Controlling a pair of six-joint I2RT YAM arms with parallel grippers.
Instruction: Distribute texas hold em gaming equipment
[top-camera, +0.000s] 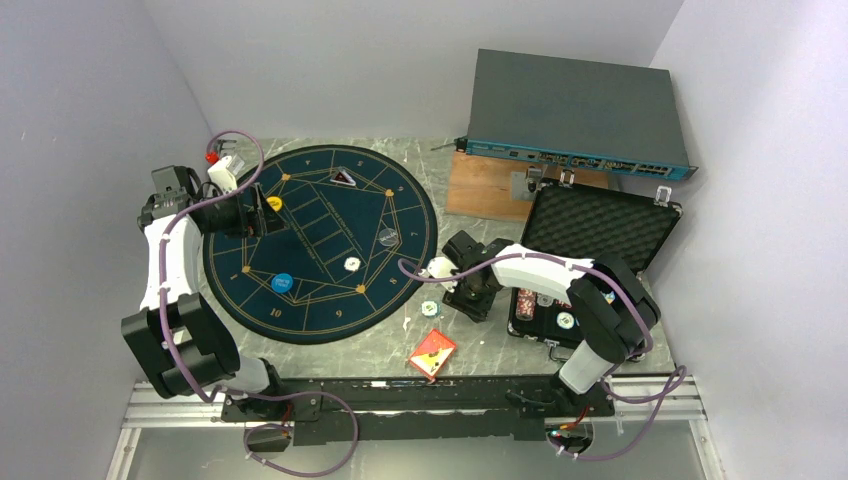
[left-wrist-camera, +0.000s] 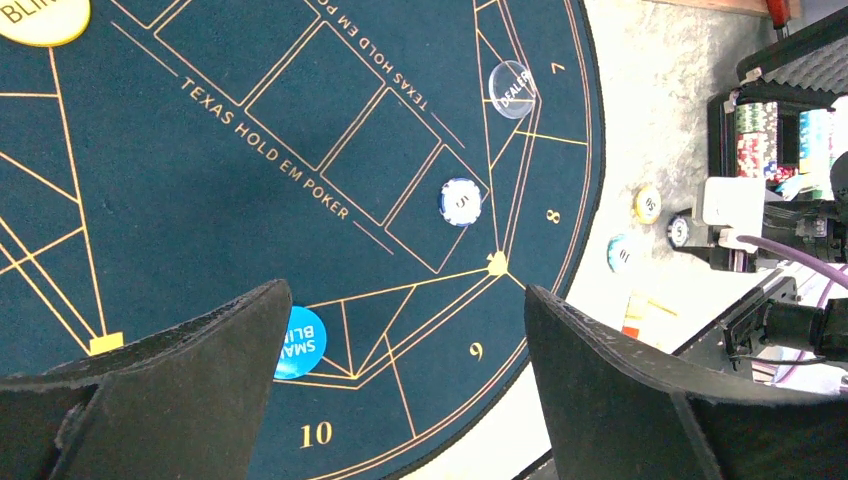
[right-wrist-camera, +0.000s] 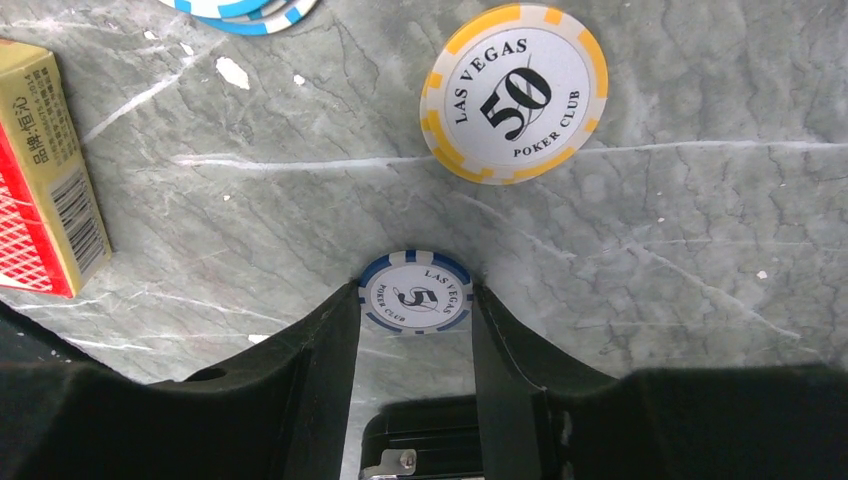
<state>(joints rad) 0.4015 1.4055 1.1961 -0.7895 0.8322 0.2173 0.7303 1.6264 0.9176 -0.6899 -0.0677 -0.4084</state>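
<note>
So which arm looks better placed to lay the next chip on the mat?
The right, probably. The right gripper pinches a blue-rimmed chip between its fingers, just off the edge of the mat. The left gripper hangs open and empty over the mat, with nothing to place.

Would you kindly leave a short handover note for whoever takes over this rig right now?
Left gripper: open, empty, above the mat.
Right gripper: shut on the blue-rimmed 5 chip, over the table.
Done, on the mat: yellow disc, blue disc, dealer button, one white chip.
Left: 50 chip, light-blue chips and card box off the mat; more chips in the case.
</note>
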